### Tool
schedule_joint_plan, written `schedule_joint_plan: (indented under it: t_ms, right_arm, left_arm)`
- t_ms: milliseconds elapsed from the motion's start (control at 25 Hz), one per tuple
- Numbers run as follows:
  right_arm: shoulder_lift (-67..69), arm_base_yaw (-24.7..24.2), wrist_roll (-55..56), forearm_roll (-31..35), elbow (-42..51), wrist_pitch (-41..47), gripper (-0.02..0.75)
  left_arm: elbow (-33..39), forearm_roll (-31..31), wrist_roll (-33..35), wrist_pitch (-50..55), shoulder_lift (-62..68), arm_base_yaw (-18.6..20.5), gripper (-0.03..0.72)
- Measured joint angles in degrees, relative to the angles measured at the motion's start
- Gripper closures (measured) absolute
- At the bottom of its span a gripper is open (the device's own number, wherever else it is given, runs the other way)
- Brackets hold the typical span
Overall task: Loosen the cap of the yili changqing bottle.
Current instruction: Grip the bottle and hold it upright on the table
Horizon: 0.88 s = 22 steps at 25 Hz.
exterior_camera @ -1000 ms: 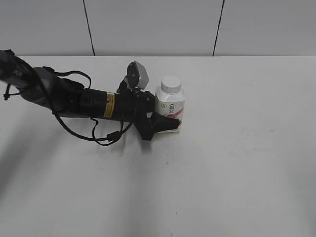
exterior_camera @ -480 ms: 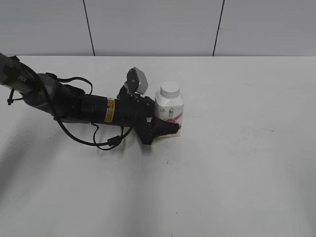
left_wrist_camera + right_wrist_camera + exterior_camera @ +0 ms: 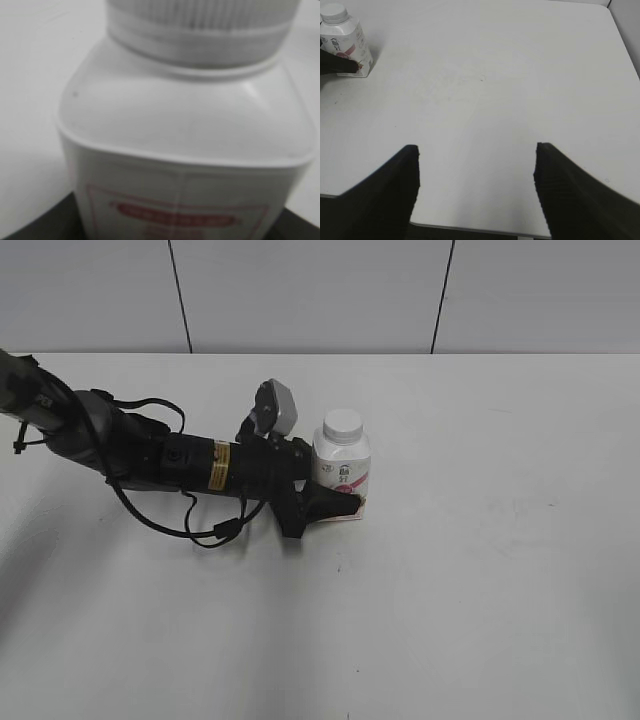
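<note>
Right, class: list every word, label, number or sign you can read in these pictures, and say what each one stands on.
None can be read.
Bottle: dark print and a pink-red label on the front, too small to read; in the left wrist view its red-framed label is blurred.
Left arm: yellow sticker, too small to read.
Cap: no print visible.

The yili changqing bottle (image 3: 185, 130) looks like smooth white plastic with a soft satin sheen on its rounded shoulders; between the left gripper's fingers its printed label (image 3: 350, 480) is pink-red and flat-finished. The cap (image 3: 342, 425) is white plastic too, finely ribbed around its side. The right gripper's fingers (image 3: 570, 195) are matt black with a faintly grained surface. Beneath them the table (image 3: 485, 90) is matt white and lightly scuffed.
</note>
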Motion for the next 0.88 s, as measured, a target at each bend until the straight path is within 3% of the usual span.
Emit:
schedule_joint_plan:
  t_ms: [880]
  right_arm:
    - [4.98, 0.0, 3.75, -0.52, -1.44, -2.34, 0.172]
  left_arm:
    - [0.0, 2.7, 1.03, -1.35, 0.12, 0.18, 0.27]
